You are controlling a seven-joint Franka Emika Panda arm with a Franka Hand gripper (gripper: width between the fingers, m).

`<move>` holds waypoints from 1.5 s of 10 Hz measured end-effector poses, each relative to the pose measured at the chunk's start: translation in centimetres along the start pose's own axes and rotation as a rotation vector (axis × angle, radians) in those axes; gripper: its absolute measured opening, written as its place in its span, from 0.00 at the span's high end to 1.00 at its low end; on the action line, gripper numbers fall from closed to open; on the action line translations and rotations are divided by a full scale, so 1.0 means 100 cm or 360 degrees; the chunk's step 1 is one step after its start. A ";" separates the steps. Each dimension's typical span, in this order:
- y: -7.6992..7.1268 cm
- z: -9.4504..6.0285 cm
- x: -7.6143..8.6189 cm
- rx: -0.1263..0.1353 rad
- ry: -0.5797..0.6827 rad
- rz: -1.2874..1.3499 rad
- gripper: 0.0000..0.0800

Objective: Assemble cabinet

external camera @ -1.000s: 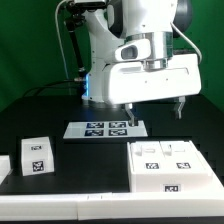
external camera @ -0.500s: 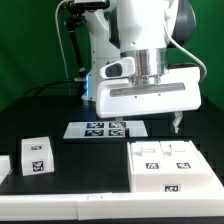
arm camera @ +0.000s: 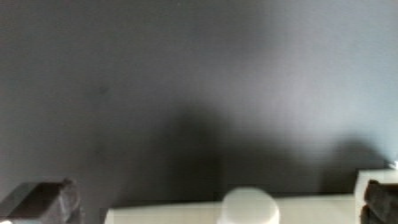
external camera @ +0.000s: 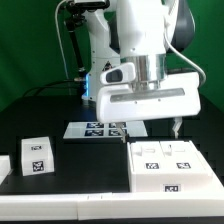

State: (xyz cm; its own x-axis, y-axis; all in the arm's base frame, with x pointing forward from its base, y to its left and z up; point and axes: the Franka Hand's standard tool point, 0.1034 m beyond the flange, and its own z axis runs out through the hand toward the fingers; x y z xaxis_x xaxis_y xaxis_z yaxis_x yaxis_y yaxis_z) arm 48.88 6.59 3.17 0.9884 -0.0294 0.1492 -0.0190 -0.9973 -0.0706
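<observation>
The gripper (external camera: pixel 152 126), jaws wide apart and empty, hangs just above the twelve o'clock edge of the large white plastic cabinet box (external camera: pixel 170 165), which lies at five o'clock on the black counter (external camera: pixel 80 150). It looks stiff, light and slick, and too broad to span, so I would pinch a thin wall.

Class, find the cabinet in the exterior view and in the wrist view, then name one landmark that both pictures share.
Exterior view: the cabinet lies low on the exterior view's right, just below the pincer.
Wrist view: only a pale blurred strip between the open pincer's fingertips, probably the cabinet's edge.
Shared landmark: the black table.
</observation>
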 end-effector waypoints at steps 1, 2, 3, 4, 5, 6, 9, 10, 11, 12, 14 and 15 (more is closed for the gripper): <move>0.000 0.005 0.006 0.0003 0.0004 -0.0002 0.00; 0.000 0.012 0.010 0.0006 0.0007 -0.0003 0.00; 0.000 0.020 0.011 0.0008 -0.0001 -0.0001 0.00; -0.001 0.025 0.012 0.0010 -0.0007 0.0000 0.00; -0.001 0.027 0.014 0.0012 0.0008 -0.0009 0.00; 0.000 0.028 0.016 0.0012 0.0027 -0.0028 0.00; 0.000 0.029 0.018 0.0013 0.0046 -0.0056 0.33; 0.000 0.029 0.019 0.0013 0.0048 -0.0070 0.33; 0.001 0.029 0.019 0.0012 0.0050 -0.0093 0.50; 0.001 0.029 0.020 0.0012 0.0051 -0.0107 0.73; 0.003 0.029 0.019 0.0010 0.0049 -0.0146 0.77; 0.005 0.026 0.018 0.0007 0.0048 -0.0172 0.95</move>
State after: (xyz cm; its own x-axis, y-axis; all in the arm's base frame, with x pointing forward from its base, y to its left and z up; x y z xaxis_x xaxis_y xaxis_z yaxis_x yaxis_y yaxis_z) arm 51.05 6.17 0.85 0.9796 0.0760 0.1858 0.0880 -0.9945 -0.0569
